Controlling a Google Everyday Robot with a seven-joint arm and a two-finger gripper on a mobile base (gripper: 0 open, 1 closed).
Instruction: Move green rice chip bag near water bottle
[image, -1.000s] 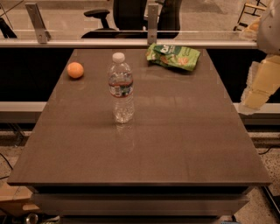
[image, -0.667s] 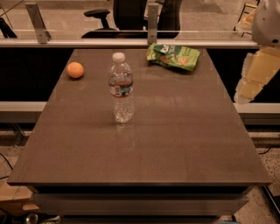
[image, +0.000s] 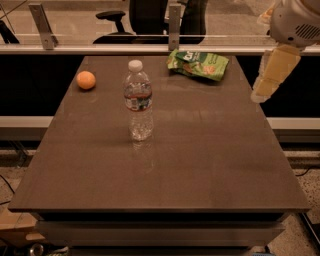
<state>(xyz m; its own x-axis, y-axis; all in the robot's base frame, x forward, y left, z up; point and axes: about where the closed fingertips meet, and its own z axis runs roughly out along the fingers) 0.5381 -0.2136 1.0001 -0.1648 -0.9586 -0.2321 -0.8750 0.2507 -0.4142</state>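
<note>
The green rice chip bag (image: 198, 64) lies flat at the far edge of the brown table (image: 160, 165), right of centre. The water bottle (image: 138, 100) stands upright left of the table's middle, white cap on. My gripper (image: 260, 92) hangs from the white arm (image: 295, 22) at the upper right, pointing down and to the left, above the table's right edge. It is to the right of the bag and a little nearer, apart from it, and holds nothing that I can see.
An orange (image: 86, 80) sits near the table's far left corner. A metal rail with posts (image: 172, 30) runs behind the table, with office chairs (image: 145, 15) beyond it. The floor drops away at the table's right edge.
My gripper and arm have moved a little left, from beside the table's right side to over its right edge. The bag, bottle and orange have not moved.
</note>
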